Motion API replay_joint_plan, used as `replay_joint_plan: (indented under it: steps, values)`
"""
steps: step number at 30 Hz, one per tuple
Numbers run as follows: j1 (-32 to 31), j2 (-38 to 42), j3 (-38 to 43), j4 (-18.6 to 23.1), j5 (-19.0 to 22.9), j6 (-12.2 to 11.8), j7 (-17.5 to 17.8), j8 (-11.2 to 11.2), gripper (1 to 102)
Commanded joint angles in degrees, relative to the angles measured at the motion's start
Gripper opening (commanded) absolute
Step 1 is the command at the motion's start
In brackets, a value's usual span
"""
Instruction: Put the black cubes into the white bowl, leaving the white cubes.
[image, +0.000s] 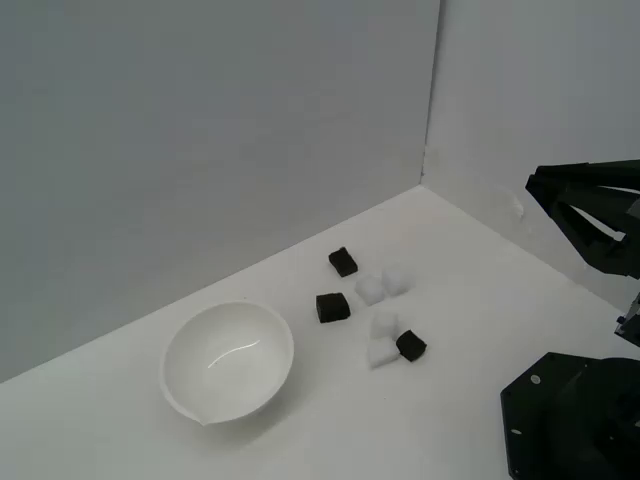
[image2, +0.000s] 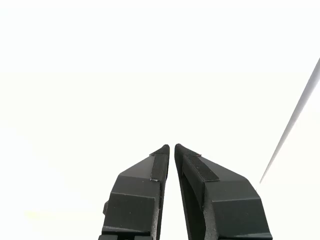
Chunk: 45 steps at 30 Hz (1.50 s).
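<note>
Three black cubes lie on the white table in the exterior view: one farthest back (image: 343, 262), one in the middle (image: 333, 307), one nearest the front (image: 411, 346). Several white cubes sit among them: two side by side (image: 371, 290) (image: 395, 281), two more (image: 384, 324) (image: 381, 351) beside the front black cube. The white bowl (image: 228, 360) stands empty to the exterior view's left of the cubes, lip toward the front. In the wrist view my gripper (image2: 172, 147) is shut and empty, facing only bare white surface. The arm (image: 590, 215) is at the exterior view's right edge, well away from the cubes.
Grey-white walls meet in a corner (image: 425, 170) behind the cubes. The arm's black base (image: 570, 420) sits at the exterior view's lower right. A thin grey line (image2: 292, 125), a wall seam, crosses the wrist view.
</note>
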Motion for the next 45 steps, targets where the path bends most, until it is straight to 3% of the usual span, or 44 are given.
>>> replay_joint_plan:
  steps: [1,17,25,30,33,40,45]
  values:
    - [0.3,0.9,0.9,-0.4,-0.4,-0.8,0.3,0.6,4]
    - [0.4,-2.5,-2.5,-4.2,-4.5,-0.8,0.1,0.4,4]
    - [0.3,-9.2,-9.1,-9.6,-9.7,-0.8,0.2,-0.1,4]
    - [0.4,-17.1,-17.1,-15.3,-15.2,-0.7,0.4,0.0,4]
    - [0.4,-22.6,-22.6,-18.3,-18.3,-0.7,3.0,-0.1,4]
    - [0.4,-35.3,-35.3,-23.0,-23.1,-0.7,17.2,-3.5,4]
    - [0.4,-40.6,-40.6,-24.1,-24.2,-0.6,22.4,-4.8,4]
